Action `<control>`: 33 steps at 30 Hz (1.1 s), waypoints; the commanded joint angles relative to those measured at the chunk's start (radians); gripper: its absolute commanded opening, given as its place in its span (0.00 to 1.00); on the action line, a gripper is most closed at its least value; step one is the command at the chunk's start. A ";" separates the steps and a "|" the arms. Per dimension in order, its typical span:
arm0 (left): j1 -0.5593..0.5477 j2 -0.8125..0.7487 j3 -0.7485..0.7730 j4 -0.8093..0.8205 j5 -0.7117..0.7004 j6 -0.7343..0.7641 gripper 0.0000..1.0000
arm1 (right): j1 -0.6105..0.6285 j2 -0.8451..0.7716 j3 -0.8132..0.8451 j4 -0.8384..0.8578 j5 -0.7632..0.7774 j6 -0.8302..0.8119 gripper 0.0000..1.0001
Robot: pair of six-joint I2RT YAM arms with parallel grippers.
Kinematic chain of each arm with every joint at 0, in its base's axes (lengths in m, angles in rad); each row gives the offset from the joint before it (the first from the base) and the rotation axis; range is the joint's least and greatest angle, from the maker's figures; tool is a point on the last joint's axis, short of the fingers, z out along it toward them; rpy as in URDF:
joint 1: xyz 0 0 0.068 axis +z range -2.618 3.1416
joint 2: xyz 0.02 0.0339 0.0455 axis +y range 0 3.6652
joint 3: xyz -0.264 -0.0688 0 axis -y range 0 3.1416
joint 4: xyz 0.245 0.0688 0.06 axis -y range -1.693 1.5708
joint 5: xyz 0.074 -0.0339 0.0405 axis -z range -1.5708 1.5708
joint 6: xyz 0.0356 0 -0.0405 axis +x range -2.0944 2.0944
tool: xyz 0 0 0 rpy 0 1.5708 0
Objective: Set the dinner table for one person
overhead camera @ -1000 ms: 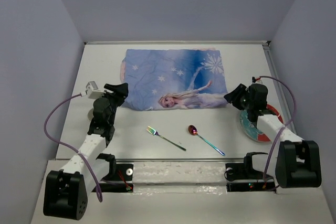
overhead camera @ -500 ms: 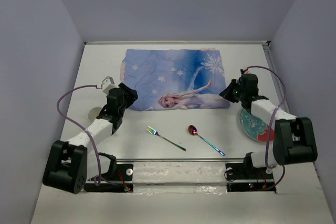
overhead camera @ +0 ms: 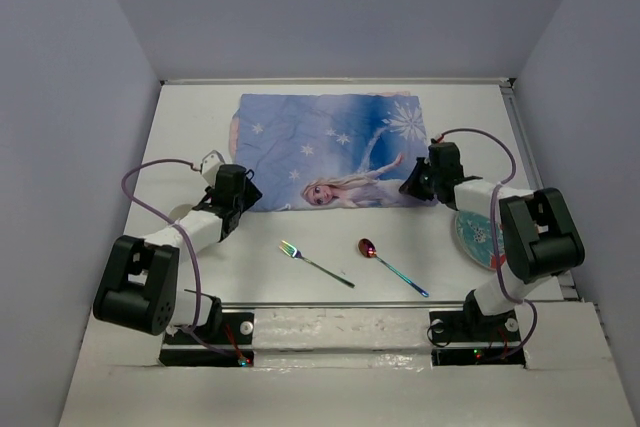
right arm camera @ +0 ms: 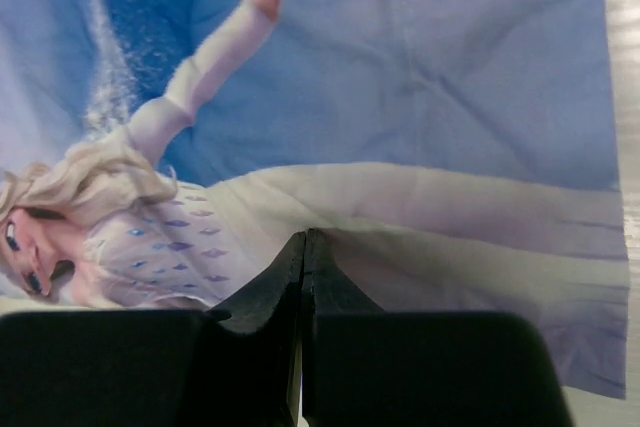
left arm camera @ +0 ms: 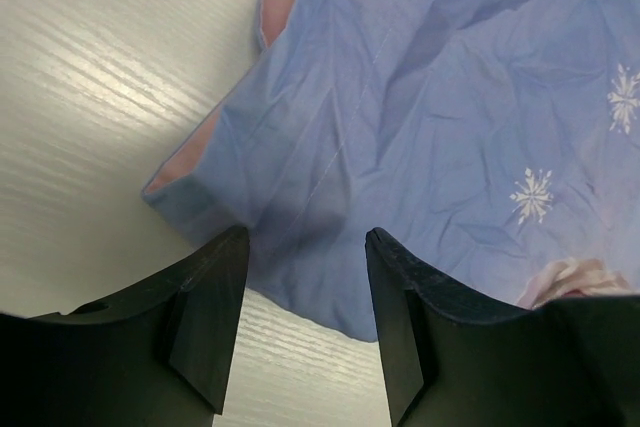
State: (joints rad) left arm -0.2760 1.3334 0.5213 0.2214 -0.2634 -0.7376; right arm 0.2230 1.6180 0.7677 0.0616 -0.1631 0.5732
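The blue princess placemat [overhead camera: 330, 152] lies wrinkled at the back middle of the dinner table [overhead camera: 190, 137]. My left gripper [overhead camera: 245, 192] is at its near-left corner. In the left wrist view it [left arm camera: 305, 237] stands open, its fingers astride the placemat's [left arm camera: 450, 97] near edge. My right gripper [overhead camera: 412, 187] is at the near-right corner. The right wrist view shows it [right arm camera: 303, 235] shut, pinching a raised crease of the placemat [right arm camera: 400, 67] at its near hem.
An iridescent fork [overhead camera: 315, 263] and a spoon [overhead camera: 392, 266] lie on the table in front of the placemat. A patterned plate [overhead camera: 480, 237] sits at the right, partly under the right arm. A pale round thing [overhead camera: 180, 215] lies beside the left arm.
Both arms have swung inward and lowered to the placemat's near corners. The right gripper has shut on the cloth; the left has stayed open.
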 commanded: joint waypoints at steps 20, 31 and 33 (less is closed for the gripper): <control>-0.009 -0.178 -0.130 -0.054 -0.028 -0.014 0.65 | -0.037 -0.184 -0.173 0.003 0.080 0.044 0.09; -0.009 -0.272 -0.159 -0.067 -0.115 -0.083 0.79 | -0.105 -0.362 -0.134 -0.129 0.197 0.004 0.67; -0.009 -0.246 -0.149 -0.048 -0.132 -0.091 0.79 | -0.135 -0.325 -0.142 -0.123 0.126 0.023 0.66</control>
State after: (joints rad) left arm -0.2821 1.0782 0.3798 0.1417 -0.3218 -0.7959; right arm 0.1562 1.2560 0.6167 -0.0238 -0.0322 0.5980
